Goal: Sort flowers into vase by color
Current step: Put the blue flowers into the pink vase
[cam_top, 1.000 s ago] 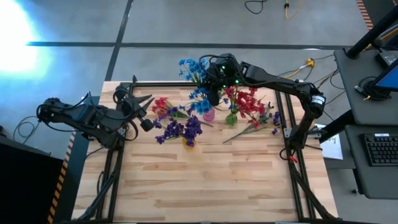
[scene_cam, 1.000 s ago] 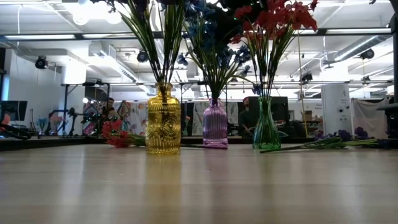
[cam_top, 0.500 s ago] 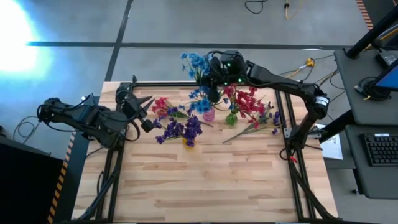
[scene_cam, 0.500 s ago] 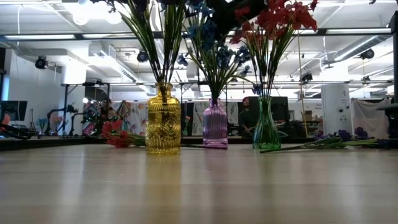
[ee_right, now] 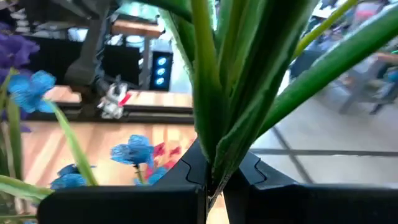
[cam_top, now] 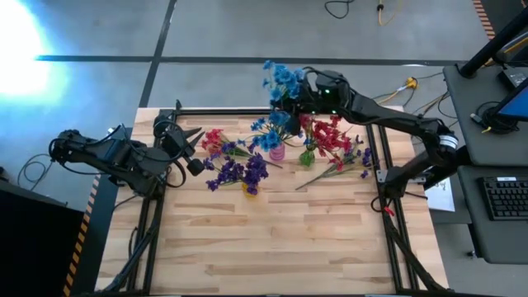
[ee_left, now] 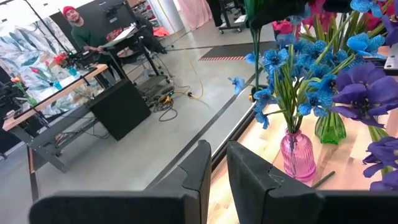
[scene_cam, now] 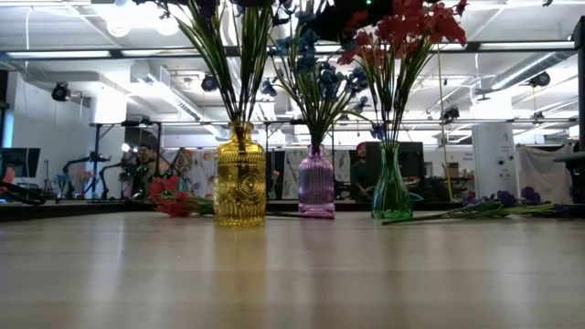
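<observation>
A blue sprig [cam_top: 283,79] hangs at upper centre of the high view, past the table's [cam_top: 272,239] far edge, its stems pinched in the right gripper [ee_right: 213,182]. Below it stand the pink vase [cam_top: 276,152] with blue flowers, green vase [cam_top: 308,157] with red, yellow vase [cam_top: 249,189] with purple. Loose flowers [cam_top: 342,169] lie right of the vases. The left gripper [ee_left: 217,163] waits at left, fingers nearly together, holding nothing.

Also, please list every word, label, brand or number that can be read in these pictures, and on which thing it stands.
None can be read.
The yellow vase carries only a raised pattern, no letters.
The keyboard beside the table has keys too small to read.
The screens in the room behind are too blurred to read.
</observation>
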### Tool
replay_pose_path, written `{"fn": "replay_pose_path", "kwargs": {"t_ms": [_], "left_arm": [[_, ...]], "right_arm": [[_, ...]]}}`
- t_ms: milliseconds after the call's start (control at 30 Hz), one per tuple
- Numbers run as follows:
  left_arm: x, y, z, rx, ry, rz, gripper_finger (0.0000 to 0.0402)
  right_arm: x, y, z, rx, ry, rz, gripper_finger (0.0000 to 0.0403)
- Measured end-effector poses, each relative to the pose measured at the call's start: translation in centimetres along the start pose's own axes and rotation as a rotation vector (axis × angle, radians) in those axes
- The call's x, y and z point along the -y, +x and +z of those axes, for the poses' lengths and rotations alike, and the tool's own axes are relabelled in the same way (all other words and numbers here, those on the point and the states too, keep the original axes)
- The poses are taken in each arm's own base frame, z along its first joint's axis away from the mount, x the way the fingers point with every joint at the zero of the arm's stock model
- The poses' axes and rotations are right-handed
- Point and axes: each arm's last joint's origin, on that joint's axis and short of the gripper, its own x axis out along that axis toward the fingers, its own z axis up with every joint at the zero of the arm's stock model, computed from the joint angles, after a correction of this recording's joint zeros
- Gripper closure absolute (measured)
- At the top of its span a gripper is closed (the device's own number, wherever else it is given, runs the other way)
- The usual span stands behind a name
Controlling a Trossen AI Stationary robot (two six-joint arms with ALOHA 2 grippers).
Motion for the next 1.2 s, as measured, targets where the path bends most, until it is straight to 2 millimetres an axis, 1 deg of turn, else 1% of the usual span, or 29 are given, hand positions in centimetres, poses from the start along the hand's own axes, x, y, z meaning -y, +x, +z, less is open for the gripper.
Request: {"fn": "replay_pose_path", "kwargs": {"t_ms": [133,300,533,733,1200], "left_arm": [[0.03,0.02,0.00,0.000,0.001,0.000,0.0363],[0.06,0.03,0.00,-0.001,0.001,0.000,0.0363],[0.06,0.03,0.01,-0.001,0.001,0.000,0.0363],[0.12,0.06,0.00,-0.002,0.003,0.000,0.0363],[0.46,0.24,-0.01,-0.007,0.007,0.000,0.0363]], "right_arm": [[-0.22,-0.54,-0.48,0.010,-0.006,-0.008,0.0385],[-0.12,-1.12,0.05,0.031,-0.016,-0.038,0.0385],[-0.06,-1.01,0.08,0.040,-0.025,-0.042,0.0385],[-0.15,-0.79,-0.44,0.022,-0.021,-0.037,0.0385],[-0.14,-0.78,-0.43,0.025,-0.023,-0.038,0.0385]]}}
